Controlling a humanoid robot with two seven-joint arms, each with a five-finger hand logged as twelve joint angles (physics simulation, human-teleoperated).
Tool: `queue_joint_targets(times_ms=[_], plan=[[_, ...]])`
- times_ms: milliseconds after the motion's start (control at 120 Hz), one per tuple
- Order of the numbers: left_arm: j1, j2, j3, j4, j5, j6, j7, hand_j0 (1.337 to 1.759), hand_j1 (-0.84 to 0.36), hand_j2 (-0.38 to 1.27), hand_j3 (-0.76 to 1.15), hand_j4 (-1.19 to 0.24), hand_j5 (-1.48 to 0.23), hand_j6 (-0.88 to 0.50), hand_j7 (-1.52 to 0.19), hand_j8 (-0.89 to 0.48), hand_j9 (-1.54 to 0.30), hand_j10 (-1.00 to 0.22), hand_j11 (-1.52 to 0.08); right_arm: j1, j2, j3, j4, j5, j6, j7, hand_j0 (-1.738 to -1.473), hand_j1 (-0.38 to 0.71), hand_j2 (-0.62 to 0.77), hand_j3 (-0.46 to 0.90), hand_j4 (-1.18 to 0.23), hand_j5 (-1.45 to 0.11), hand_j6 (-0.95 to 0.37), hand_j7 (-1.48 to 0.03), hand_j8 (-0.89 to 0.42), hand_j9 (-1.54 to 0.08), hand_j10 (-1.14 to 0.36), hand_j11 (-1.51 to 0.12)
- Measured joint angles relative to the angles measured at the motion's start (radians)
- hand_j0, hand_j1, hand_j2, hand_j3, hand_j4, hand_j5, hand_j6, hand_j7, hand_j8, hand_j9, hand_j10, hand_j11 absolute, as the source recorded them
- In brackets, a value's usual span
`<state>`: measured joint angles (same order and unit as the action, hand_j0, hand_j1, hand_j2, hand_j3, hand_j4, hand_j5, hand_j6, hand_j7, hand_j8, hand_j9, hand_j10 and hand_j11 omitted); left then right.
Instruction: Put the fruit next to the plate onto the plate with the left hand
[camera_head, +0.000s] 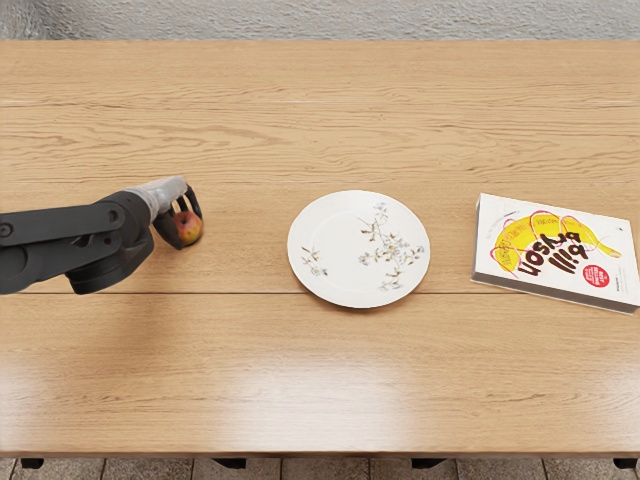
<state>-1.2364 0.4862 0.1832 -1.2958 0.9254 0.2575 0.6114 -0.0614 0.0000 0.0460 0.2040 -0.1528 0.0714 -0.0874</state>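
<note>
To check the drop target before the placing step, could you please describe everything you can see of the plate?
The plate is round and white, ceramic by its look, with sparse grey-brown twig-and-blossom sprigs. It lies flat on the wooden table, near the middle, with nothing on it. Only the table touches it. The fruit, grasped in the left hand, is off to its left; a book lies apart to its right.
</note>
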Motion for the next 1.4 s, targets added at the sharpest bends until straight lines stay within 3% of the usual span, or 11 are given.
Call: queue_joint_targets(times_ms=[133, 208, 275, 333, 608, 867, 1108, 1142, 1325, 1400], plan=[[0.015, -0.013, -0.001, 0.010, 0.012, 0.003, 0.001, 1.647, -0.31, 0.17, -0.01, -0.57, -0.79, -0.46, -0.84, -0.51, -0.87, -0.63, -0.87, 0.000, 0.000, 0.000, 0.000, 0.000, 0.000, 0.000, -1.658, -0.33, 0.00, 0.00, -0.02, -0.02, -0.02, -0.02, -0.02, -0.02, -0.02, -0.02], [0.021, -0.020, -0.004, 0.014, 0.023, 0.008, 0.000, 1.663, -0.28, 0.03, 0.18, -0.59, -0.74, -0.47, -0.87, -0.51, -0.90, -0.65, -0.90, 0.000, 0.000, 0.000, 0.000, 0.000, 0.000, 0.000, -1.658, -0.33, 0.00, 0.00, -0.02, -0.02, -0.02, -0.02, -0.02, -0.02, -0.02, -0.02], [0.017, -0.020, -0.007, 0.016, 0.011, 0.004, 0.001, 1.672, -0.27, 0.05, 0.10, -0.62, -0.75, -0.42, -0.90, -0.50, -0.92, -0.65, -0.91, 0.000, 0.000, 0.000, 0.000, 0.000, 0.000, 0.000, -1.658, -0.33, 0.00, 0.00, -0.02, -0.02, -0.02, -0.02, -0.02, -0.02, -0.02, -0.02], [0.008, -0.020, -0.025, 0.017, -0.025, -0.012, 0.000, 1.656, -0.26, 0.05, 0.08, -0.60, -0.79, -0.42, -0.90, -0.51, -0.92, -0.65, -0.92, 0.000, 0.000, 0.000, 0.000, 0.000, 0.000, 0.000, -1.658, -0.33, 0.00, 0.00, -0.02, -0.02, -0.02, -0.02, -0.02, -0.02, -0.02, -0.02], [0.008, 0.017, -0.318, 0.019, -0.277, -0.303, -0.001, 1.652, -0.24, 0.13, 0.02, -0.61, -0.89, -0.45, -0.92, -0.56, -0.92, -0.66, -0.93, 0.000, 0.000, 0.000, 0.000, 0.000, 0.000, 0.000, -1.658, -0.33, 0.00, 0.00, -0.02, -0.02, -0.02, -0.02, -0.02, -0.02, -0.02, -0.02], [0.006, -0.035, -0.500, 0.018, -0.352, -0.439, 0.000, 1.651, -0.24, 0.13, 0.01, -0.59, -0.91, -0.45, -0.92, -0.56, -0.92, -0.67, -0.92, 0.000, 0.000, 0.000, 0.000, 0.000, 0.000, 0.000, -1.658, -0.33, 0.00, 0.00, -0.02, -0.02, -0.02, -0.02, -0.02, -0.02, -0.02, -0.02], [0.012, -0.132, -0.530, 0.022, -0.364, -0.518, 0.000, 1.652, -0.26, 0.21, 0.00, -0.58, -0.92, -0.45, -0.92, -0.56, -0.91, -0.67, -0.91, 0.000, 0.000, 0.000, 0.000, 0.000, 0.000, 0.000, -1.658, -0.33, 0.00, 0.00, -0.02, -0.02, -0.02, -0.02, -0.02, -0.02, -0.02, -0.02], [0.011, -0.160, -0.530, 0.037, -0.360, -0.521, 0.000, 1.652, -0.26, 0.16, 0.00, -0.60, -0.92, -0.46, -0.92, -0.57, -0.91, -0.68, -0.91, 0.000, 0.000, 0.000, 0.000, 0.000, 0.000, 0.000, -1.658, -0.33, 0.00, 0.00, -0.02, -0.02, -0.02, -0.02, -0.02, -0.02, -0.02, -0.02], [0.005, -0.215, -0.527, 0.152, -0.355, -0.526, 0.000, 1.654, -0.29, 0.31, 0.00, -0.60, -0.91, -0.46, -0.91, -0.58, -0.90, -0.68, -0.90, 0.000, 0.000, 0.000, 0.001, 0.000, 0.000, 0.000, -1.658, -0.33, 0.00, 0.00, -0.02, -0.02, -0.02, -0.02, -0.02, -0.02, -0.02, -0.02], [0.007, -0.213, -0.525, 0.171, -0.350, -0.526, 0.000, 1.656, -0.21, 0.24, 0.00, -0.52, -0.76, -0.42, -0.76, -0.51, -0.75, -0.57, -0.75, 0.000, 0.000, 0.000, 0.001, 0.000, 0.001, 0.000, -1.658, -0.33, 0.00, 0.00, -0.02, -0.02, -0.02, -0.02, -0.02, -0.02, -0.02, -0.02]])
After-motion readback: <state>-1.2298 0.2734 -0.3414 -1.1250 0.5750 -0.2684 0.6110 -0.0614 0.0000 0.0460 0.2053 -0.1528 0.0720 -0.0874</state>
